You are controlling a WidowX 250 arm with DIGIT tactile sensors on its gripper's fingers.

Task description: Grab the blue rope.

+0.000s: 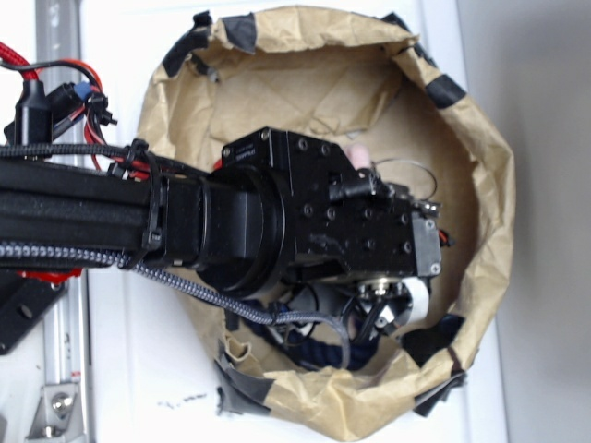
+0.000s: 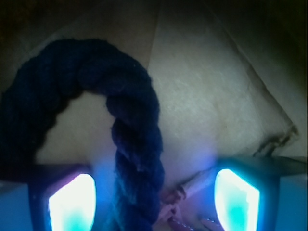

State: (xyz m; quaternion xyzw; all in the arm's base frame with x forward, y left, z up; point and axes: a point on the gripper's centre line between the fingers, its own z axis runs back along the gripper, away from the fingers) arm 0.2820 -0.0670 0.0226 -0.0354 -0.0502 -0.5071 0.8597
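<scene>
The blue rope (image 2: 137,139) is a thick navy twisted cord bent in an arch on brown paper. One leg of it runs down between my fingers, closer to the left finger (image 2: 71,204) than to the right one (image 2: 237,197). My gripper (image 2: 154,199) is open, its jaws standing wide on either side of the cord and not pressing it. From outside, the gripper (image 1: 392,309) points down into a brown paper nest (image 1: 480,185), and bits of the rope (image 1: 319,353) show under the wrist.
The paper nest's crumpled walls ring the gripper, fixed with black tape patches (image 1: 238,29). A pink plush tip (image 1: 360,154) peeks out behind the wrist. Grey and black cables (image 1: 185,281) loop under the arm. Something pinkish (image 2: 185,195) lies beside the rope.
</scene>
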